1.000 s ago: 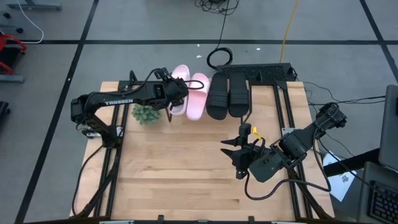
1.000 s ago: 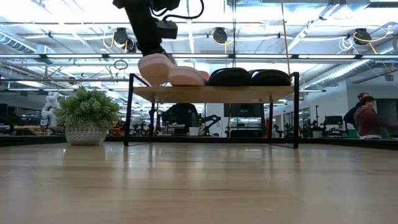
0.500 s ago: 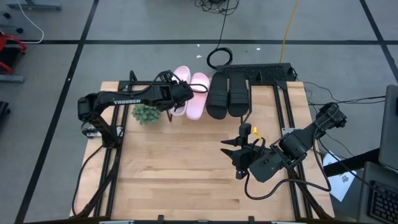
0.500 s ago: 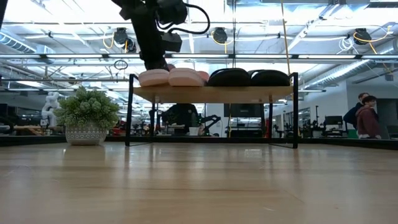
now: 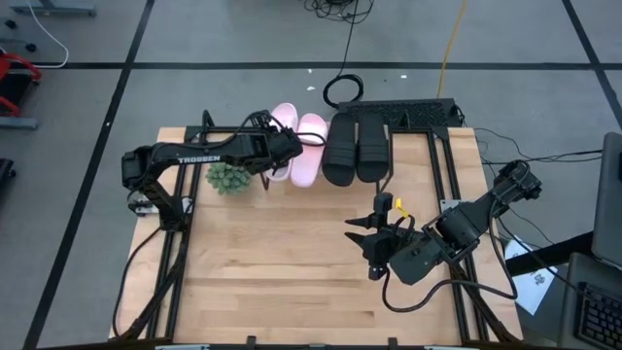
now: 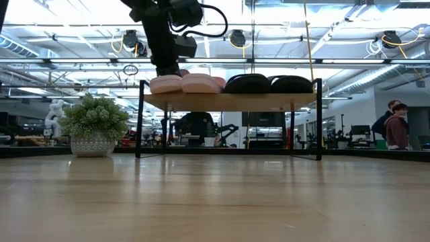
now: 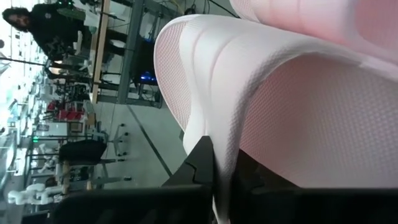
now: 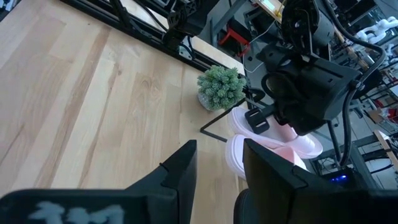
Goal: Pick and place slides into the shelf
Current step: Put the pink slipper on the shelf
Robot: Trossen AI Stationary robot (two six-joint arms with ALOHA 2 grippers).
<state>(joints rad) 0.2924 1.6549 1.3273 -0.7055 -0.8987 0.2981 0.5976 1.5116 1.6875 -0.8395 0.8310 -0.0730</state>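
Two light pink slides [image 6: 166, 83] [image 6: 201, 83] and two black slides [image 6: 248, 83] [image 6: 292, 83] lie side by side, soles down, on the shelf's top board [image 6: 228, 101]. In the high view the pink pair [image 5: 309, 146] lies left of the black pair [image 5: 355, 148]. My left gripper [image 5: 276, 149] is over the leftmost pink slide at the shelf's left end and is shut on it. My right gripper [image 5: 358, 235] is open and empty over the middle of the table, right of centre; its fingers [image 8: 186, 168] point toward the table's left side. My left gripper pinches the strap of the leftmost pink slide between its two fingers, at the strap's edge [image 7: 214, 140]. It comes from above [image 6: 164, 64]. The slide lies flat on the shelf's top board, beside the other pink slide.
A small potted plant [image 5: 228, 177] stands on the table just left of the shelf, under my left arm; it also shows in the low view [image 6: 94, 128]. Black frame rails [image 5: 442, 185] run along the table's sides. Bare tabletop [image 5: 282, 272] lies in front of the shelf.
My left gripper has gone down with the pink slide. The slide, tilted and raised above the board a second ago, now lies flat on the shelf beside the other pink slide.
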